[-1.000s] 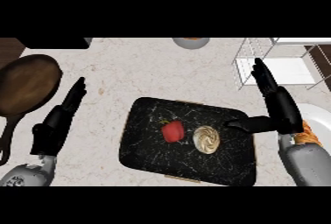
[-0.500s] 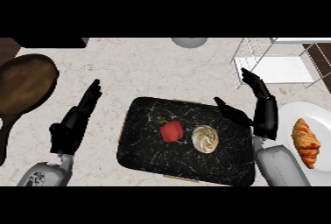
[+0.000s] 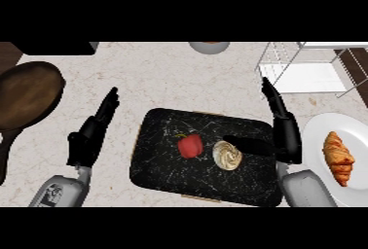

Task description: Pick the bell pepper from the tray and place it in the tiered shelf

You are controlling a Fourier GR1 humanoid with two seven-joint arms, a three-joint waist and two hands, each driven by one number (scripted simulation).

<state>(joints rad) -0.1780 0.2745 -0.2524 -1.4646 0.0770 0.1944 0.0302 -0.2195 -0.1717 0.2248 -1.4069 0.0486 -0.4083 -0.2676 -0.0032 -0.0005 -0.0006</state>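
The pepper [image 3: 190,145] is red, glossy and a little lumpy, with a small dark stem on top. It lies near the middle of the tray [image 3: 161,165], which is a black rectangular slab with thin white veins like marble and rounded corners. Just beside the pepper, on its right, sits a pale round pastry [image 3: 228,155] with a swirl pattern.

The right hand [image 3: 285,133] is over the right edge of the tray; its fingers are straight and point up the view, and the thumb stretches left toward the pastry, so the hand is open and holds nothing. The left hand [image 3: 91,136] is left of the tray over the speckled beige counter [image 3: 158,78], also open with straight fingers.

The shelf [image 3: 302,73] is a thin white wire frame at the upper right. A ridged golden croissant [image 3: 339,157] lies on a white plate [image 3: 316,133] at the right. A round brown pan [image 3: 25,95] lies at the left.
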